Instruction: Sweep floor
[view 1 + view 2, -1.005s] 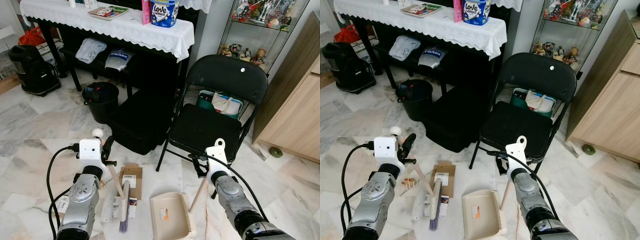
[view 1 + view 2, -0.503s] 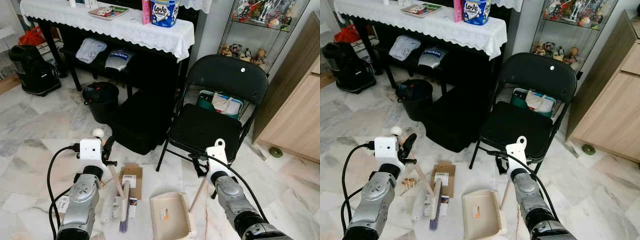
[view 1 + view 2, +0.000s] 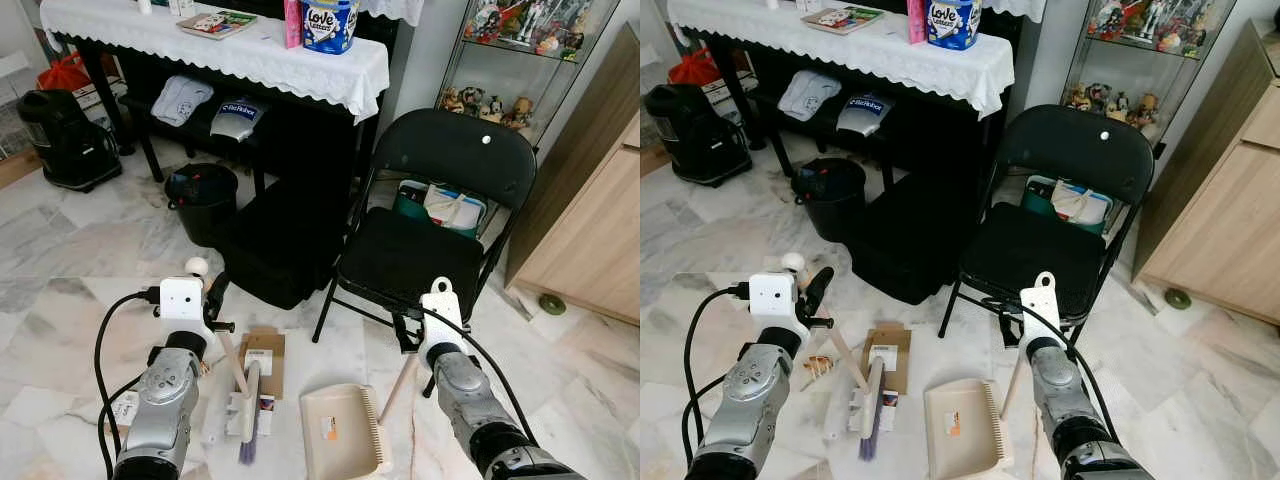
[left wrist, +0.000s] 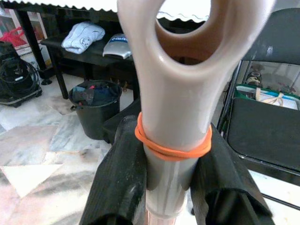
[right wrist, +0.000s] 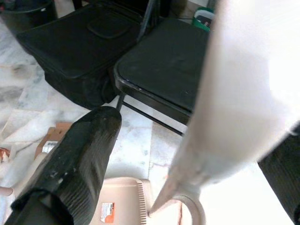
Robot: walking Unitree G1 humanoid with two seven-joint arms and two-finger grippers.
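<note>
**Two tools, one pile to clear**

We clamp the left gripper (image 4: 171,187) on the brush (image 3: 246,415), bristles on scraps beside the cardboard (image 3: 265,362). Rightward lies the dustpan (image 3: 338,430), mouth facing it, handle between our right gripper's open fingers.

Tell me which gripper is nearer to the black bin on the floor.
The left. The left gripper holds the brush handle just in front of the black bin; the right gripper is open around the dustpan handle beside the folding chair.
</note>
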